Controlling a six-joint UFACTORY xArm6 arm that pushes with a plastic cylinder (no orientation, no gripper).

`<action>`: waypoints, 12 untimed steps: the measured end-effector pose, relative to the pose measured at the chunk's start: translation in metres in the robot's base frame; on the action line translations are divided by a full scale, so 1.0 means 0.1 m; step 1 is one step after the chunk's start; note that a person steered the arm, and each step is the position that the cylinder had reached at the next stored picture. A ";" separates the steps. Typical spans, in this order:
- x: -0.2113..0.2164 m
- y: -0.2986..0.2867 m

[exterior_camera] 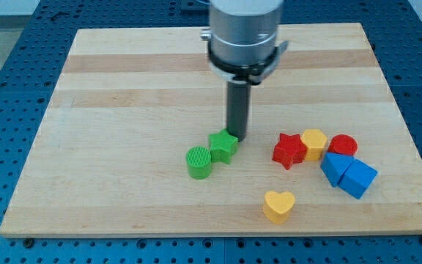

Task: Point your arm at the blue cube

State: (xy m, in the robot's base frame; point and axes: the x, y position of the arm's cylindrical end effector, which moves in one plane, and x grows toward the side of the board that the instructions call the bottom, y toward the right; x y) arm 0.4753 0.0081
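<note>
The blue cube [357,178] lies at the view's lower right on the wooden board [123,88], touching a second blue block [334,166] on its left. My tip [237,138] rests on the board just right of and touching the green star [223,147], far to the left of the blue cube. The dark rod rises from the tip to the arm's silver body at the view's top.
A green cylinder [198,162] sits left of the green star. A red star [289,150], a yellow block [313,143] and a red cylinder [343,146] form a row above the blue blocks. A yellow heart [278,206] lies near the bottom edge.
</note>
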 end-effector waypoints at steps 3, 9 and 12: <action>0.24 -0.65; -0.66 1.53; -0.07 2.54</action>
State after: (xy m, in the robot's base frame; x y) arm 0.4681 0.2620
